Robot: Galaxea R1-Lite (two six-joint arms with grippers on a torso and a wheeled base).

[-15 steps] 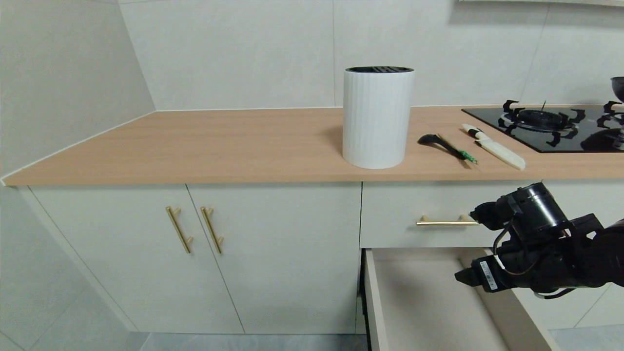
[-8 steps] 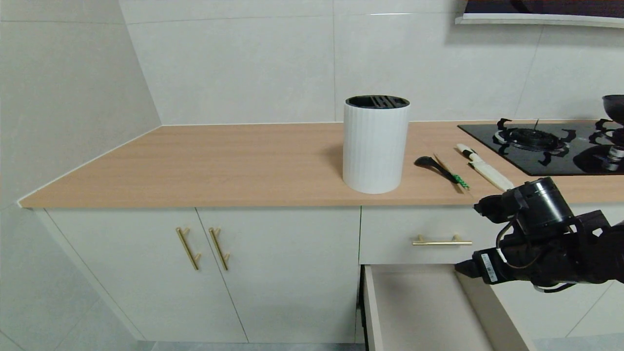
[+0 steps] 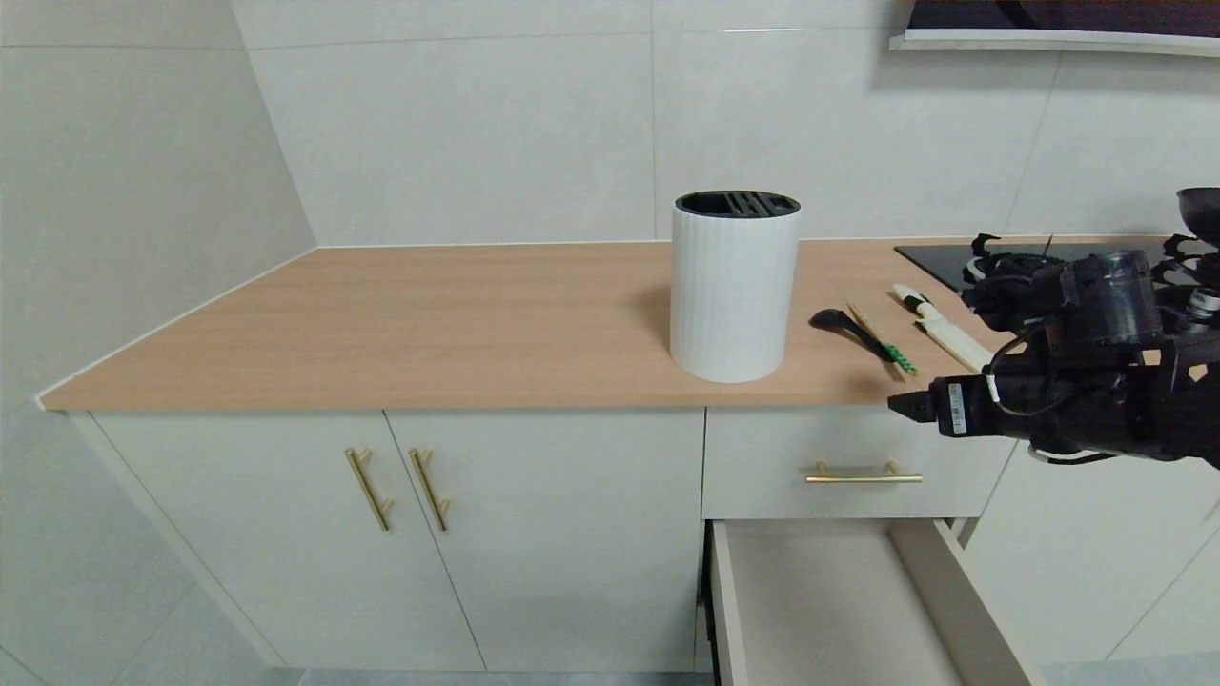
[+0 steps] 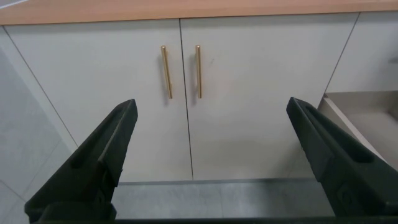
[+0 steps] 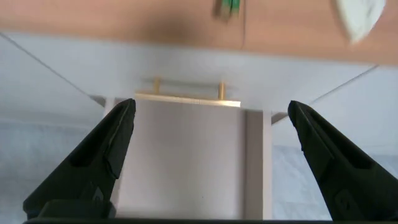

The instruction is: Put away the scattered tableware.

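Note:
On the wooden counter [image 3: 477,324] lie a black spoon [image 3: 843,319], chopsticks with a green end [image 3: 886,347] and a white knife [image 3: 942,330], all just right of a tall white ribbed utensil holder [image 3: 733,291]. My right gripper [image 3: 915,407] hangs at the counter's front edge, below the chopsticks and knife, above the open drawer [image 3: 820,600]. It is open and holds nothing [image 5: 208,112]; beyond it are the chopsticks' green end [image 5: 230,7] and the knife tip [image 5: 357,15]. My left gripper [image 4: 210,109] is open and faces the cabinet doors.
A black gas hob [image 3: 963,259] takes up the counter's right end. Beneath the counter are two cabinet doors with gold handles [image 3: 396,488] and a shut drawer with a gold handle [image 3: 863,473]. The pulled-out lower drawer [image 5: 186,168] juts toward me.
My right arm has risen from in front of the drawers to the counter's front edge. The camera tilted upward early on, shifting the whole picture down.

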